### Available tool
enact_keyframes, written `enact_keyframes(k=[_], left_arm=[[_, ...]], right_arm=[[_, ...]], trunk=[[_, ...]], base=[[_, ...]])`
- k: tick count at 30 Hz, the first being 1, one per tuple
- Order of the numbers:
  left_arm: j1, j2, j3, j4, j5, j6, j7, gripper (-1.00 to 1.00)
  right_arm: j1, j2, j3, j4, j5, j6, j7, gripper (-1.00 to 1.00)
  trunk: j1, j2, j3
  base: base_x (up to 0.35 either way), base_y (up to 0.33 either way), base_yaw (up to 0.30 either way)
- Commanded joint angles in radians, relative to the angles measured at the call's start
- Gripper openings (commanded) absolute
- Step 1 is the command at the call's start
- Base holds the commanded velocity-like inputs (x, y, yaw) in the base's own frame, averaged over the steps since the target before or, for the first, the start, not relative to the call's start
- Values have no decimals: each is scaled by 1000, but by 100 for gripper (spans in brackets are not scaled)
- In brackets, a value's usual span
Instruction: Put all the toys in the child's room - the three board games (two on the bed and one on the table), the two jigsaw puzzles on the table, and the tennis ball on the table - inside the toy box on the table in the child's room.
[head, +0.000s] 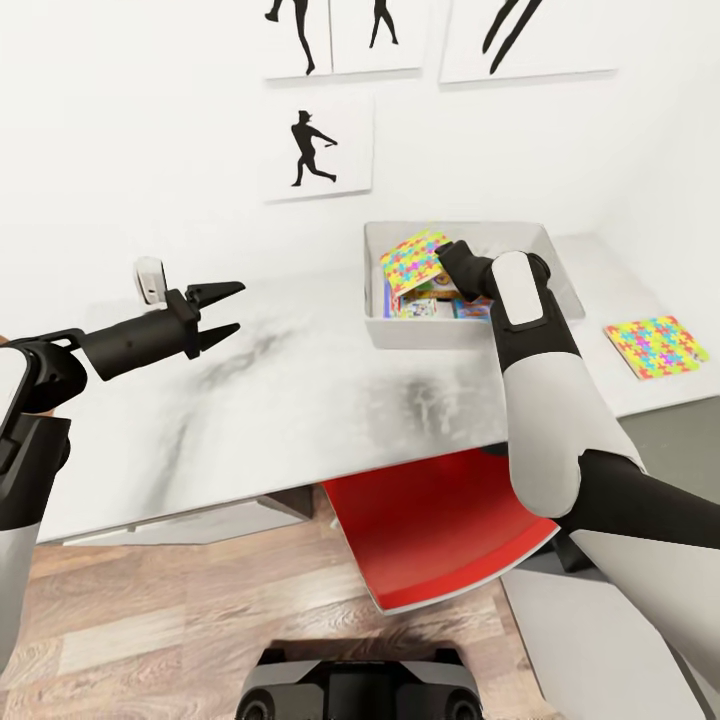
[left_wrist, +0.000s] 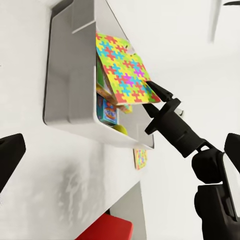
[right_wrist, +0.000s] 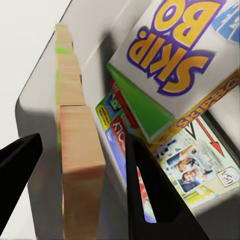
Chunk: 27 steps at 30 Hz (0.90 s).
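The right gripper (left_wrist: 156, 95), over the toy box (head: 395, 332), holds one jigsaw puzzle (head: 413, 259) edge-on between its fingers, above the SKIP-BO box (right_wrist: 185, 55); letting go seems next. The second jigsaw puzzle (head: 655, 346) waits on the light grey table (head: 300, 400). The left gripper (head: 222, 310) hovers open, empty, before a white wall.

Right pincer (head: 447, 262) over toy box (head: 470, 332), holding jigsaw puzzle (head: 415, 260); second puzzle (head: 655, 346) on table (head: 300, 400).
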Motion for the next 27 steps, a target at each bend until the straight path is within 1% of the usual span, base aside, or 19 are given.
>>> enact_keyframes(k=[1,15,27], left_arm=[[-1,1,-1,-1,11,0,9,100],[-5,-2,-2,-2,11,0,10,100],[-8,-8,-2,-1,11,0,11,100]], right_arm=[[-1,1,-3,-2,-10,4,-8,-100],[-1,1,-6,-2,-10,12,-10,-100],[-1,1,-6,-2,-10,12,-15,-100]], trunk=[[0,-2,-3],[0,-2,-25],[0,-2,-29]], base=[[0,0,0],[0,0,0],[0,0,0]])
